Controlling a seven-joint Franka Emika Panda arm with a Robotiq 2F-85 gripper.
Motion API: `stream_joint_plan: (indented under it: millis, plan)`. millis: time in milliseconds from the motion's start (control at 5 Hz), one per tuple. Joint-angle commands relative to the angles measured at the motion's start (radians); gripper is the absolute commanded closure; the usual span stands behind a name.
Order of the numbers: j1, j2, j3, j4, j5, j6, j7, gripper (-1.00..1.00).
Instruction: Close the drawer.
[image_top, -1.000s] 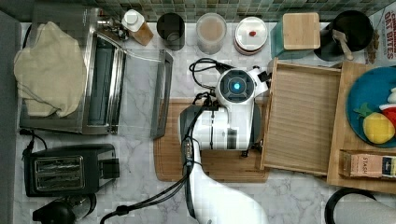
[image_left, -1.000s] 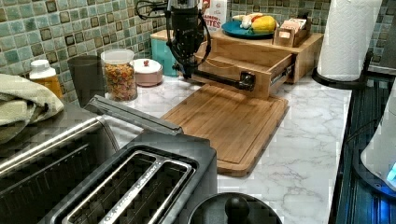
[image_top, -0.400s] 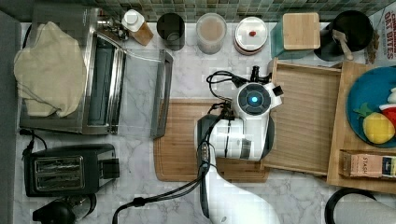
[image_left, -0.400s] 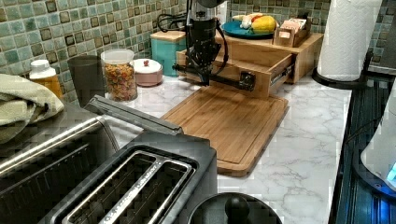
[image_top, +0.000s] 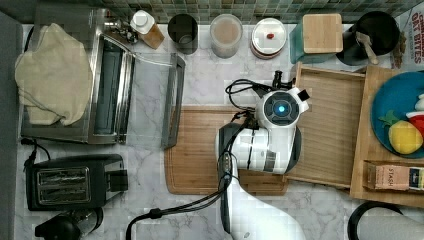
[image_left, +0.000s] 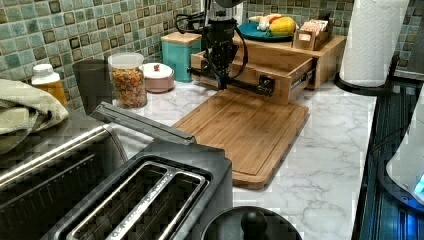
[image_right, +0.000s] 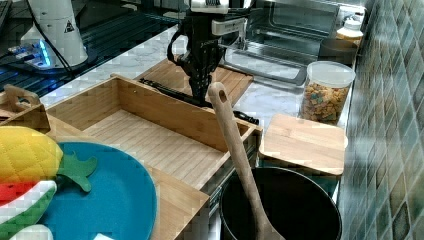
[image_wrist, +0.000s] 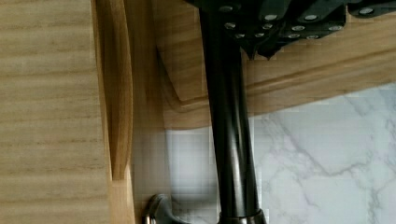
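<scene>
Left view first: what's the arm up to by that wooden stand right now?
The arm's gripper is down at the dark bar handle on the front of the drawer. The drawer is pulled out from the wooden stand that bears the blue plate, its front reaching over the edge of the cutting board. In the wrist view the handle runs right under the gripper. The drawer is not yet closed.
</scene>
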Motion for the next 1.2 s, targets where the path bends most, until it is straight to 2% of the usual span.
stream_joint_plan:
  millis: [200, 800, 1000, 1200]
  plan:
    - [-0.134, -0.005, -0.166, 0.102, -0.129, 0.009, -0.096, 1.0]
    - [-0.137, 0.017, -0.303, 0.13, -0.299, 0.054, -0.032, 1.0]
    - [-0.151, 0.047, -0.339, 0.184, -0.3, 0.032, -0.095, 1.0]
    - [-0.102, 0.077, -0.425, 0.228, -0.219, -0.009, -0.22, 1.0]
